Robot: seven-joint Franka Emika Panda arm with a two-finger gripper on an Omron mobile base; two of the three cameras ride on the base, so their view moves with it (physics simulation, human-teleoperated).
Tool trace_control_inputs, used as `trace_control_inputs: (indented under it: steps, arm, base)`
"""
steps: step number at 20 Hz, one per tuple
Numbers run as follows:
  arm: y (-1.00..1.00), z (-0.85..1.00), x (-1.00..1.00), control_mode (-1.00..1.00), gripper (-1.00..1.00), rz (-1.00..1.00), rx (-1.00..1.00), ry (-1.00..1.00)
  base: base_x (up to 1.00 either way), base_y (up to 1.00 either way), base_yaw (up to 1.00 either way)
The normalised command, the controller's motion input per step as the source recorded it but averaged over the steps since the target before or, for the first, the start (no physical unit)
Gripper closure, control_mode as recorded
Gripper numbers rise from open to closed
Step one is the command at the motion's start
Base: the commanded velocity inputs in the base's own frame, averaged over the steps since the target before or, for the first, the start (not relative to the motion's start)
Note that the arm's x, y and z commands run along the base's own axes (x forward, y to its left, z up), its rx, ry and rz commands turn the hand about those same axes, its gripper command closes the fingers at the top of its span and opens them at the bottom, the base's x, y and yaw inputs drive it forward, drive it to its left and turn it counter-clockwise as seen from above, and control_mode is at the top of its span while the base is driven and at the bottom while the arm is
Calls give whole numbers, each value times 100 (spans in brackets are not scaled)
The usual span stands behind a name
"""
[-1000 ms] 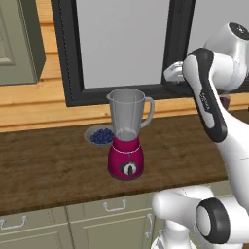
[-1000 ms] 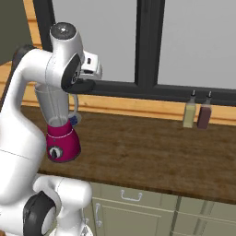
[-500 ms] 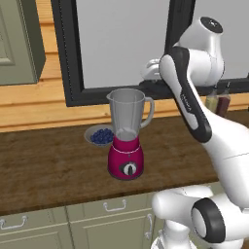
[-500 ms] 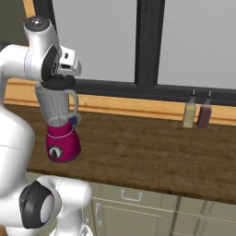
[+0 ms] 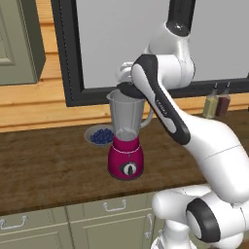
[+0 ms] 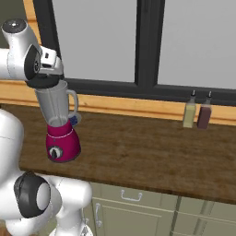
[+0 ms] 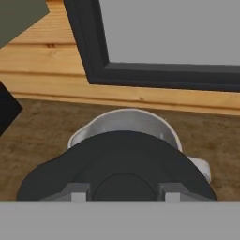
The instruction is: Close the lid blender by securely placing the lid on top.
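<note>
A dark wooden counter (image 6: 138,143) runs under the window. Directly beneath the pincer (image 7: 123,193) stands the blender (image 5: 126,136) — its mouth partly covered by the lid (image 7: 117,166), clamped between the fingers, held flat above the rim for seating.

White arm (image 5: 209,146), dark joints

The black lid (image 7: 122,164), gripped between the gripper's (image 7: 123,191) two grey fingertips (image 7: 79,191), hangs over the blender's (image 7: 125,121) open rim, covering its near half, with wooden counter (image 7: 42,126) and dark window frame (image 7: 154,72) behind.
</note>
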Motion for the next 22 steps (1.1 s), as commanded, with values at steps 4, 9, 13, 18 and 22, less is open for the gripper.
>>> trace_control_inputs:
  steps: [4, 9, 13, 18, 22]
  arm:
    - [32, 0, 24, -100, 100, 0, -1, 0]
    - [2, 0, 23, -100, 100, 0, 0, 0]
    - [0, 0, 22, -100, 100, 0, 0, 0]
    - [0, -8, 15, -100, 100, 0, -1, 0]
    - [0, -12, 3, -100, 100, 0, -2, 0]
  base:
    - [0, 0, 0]
    - [0, 0, 0]
    - [0, 0, 0]
    - [0, 0, 0]
    - [0, 0, 0]
